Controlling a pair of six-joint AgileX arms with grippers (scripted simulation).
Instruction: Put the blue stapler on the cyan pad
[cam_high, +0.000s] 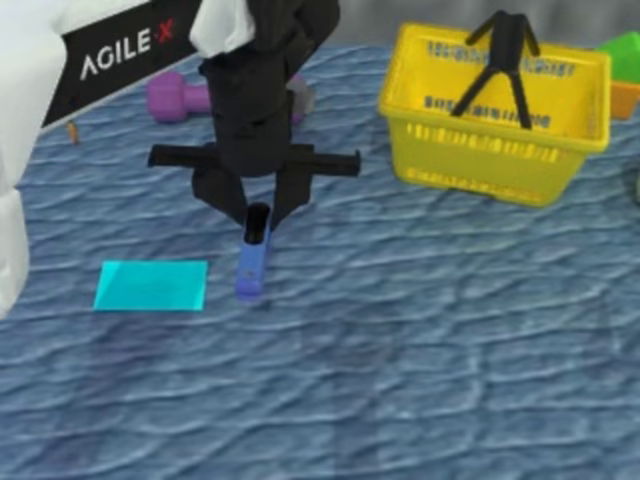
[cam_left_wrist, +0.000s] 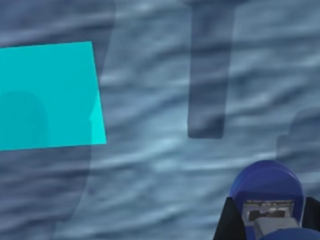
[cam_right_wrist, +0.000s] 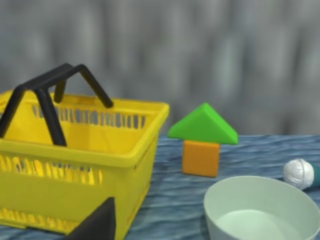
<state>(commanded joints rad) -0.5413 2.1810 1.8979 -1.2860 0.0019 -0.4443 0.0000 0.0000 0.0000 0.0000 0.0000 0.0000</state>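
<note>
The blue stapler is a narrow blue bar with a black end. It lies lengthwise between the black fingers of my left gripper, which is shut on its black end. In the left wrist view the stapler fills the space between the two fingers. The cyan pad lies flat on the blue cloth just left of the stapler, a small gap apart, and shows as the cyan pad in the left wrist view. My right gripper is parked off the top view, by the basket.
A yellow basket with black handles stands at the back right. A purple dumbbell lies behind the left arm, with a thin brush at the far left. A white bowl and a green-and-orange block sit near the right gripper.
</note>
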